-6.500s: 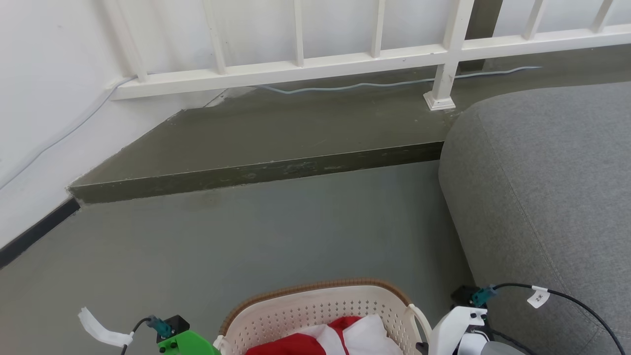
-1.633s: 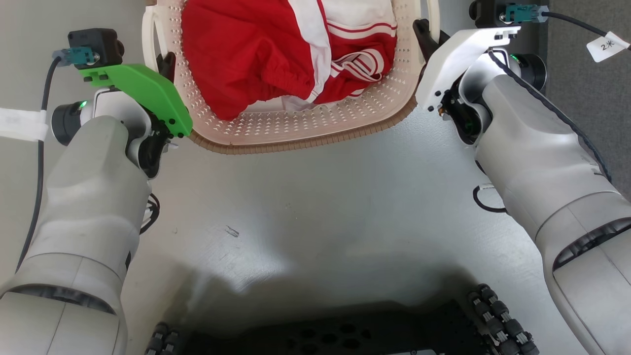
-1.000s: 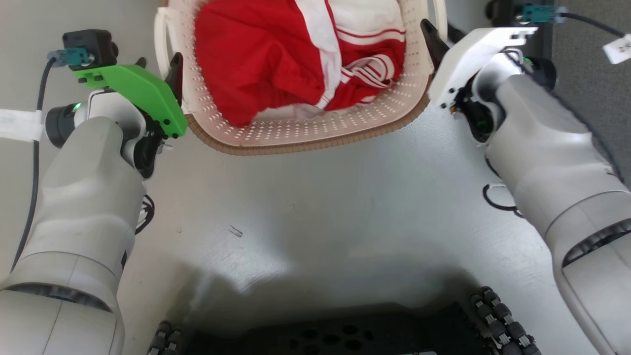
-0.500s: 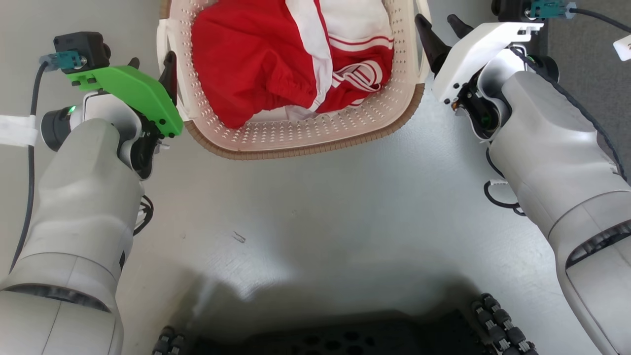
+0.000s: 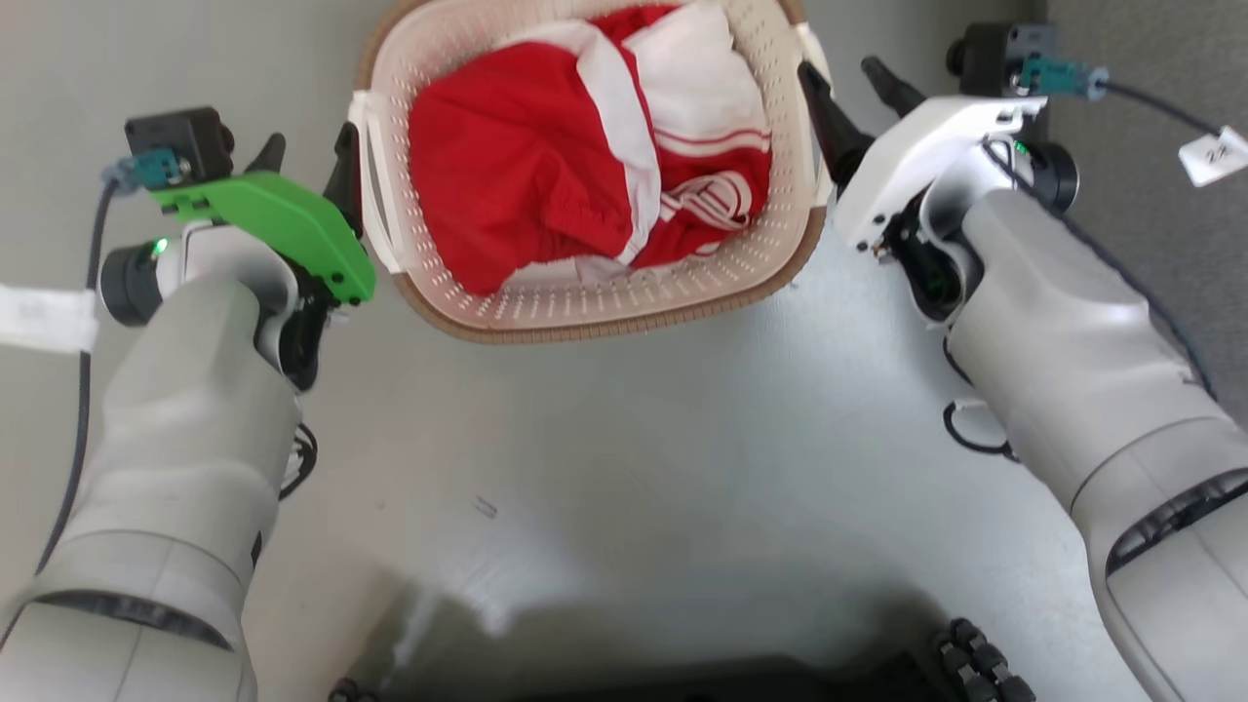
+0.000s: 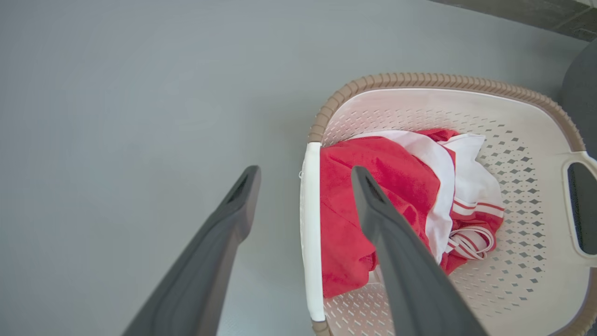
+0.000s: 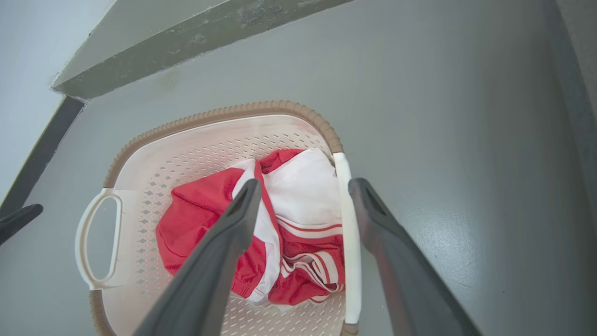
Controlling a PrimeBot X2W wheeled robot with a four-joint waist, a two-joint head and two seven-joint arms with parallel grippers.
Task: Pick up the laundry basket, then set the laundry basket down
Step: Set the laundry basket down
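Open floor ahead and to the left; sofa and step hem in the rest

The bare floor (image 5: 634, 458) in front of the basket (image 5: 604, 297) is free, and so is the floor on its left. The left gripper (image 5: 309, 138) and right gripper (image 5: 837, 68), fingers spread, straddle the left handle (image 6: 311, 233) and right handle (image 7: 350, 242), which bar any inward sweep. A grey sofa (image 5: 1141, 39) stands near the right arm. Beyond the basket are a raised step (image 7: 186, 42) and a wall (image 7: 37, 42). Clothes (image 5: 507, 175) fill the basket's inside.
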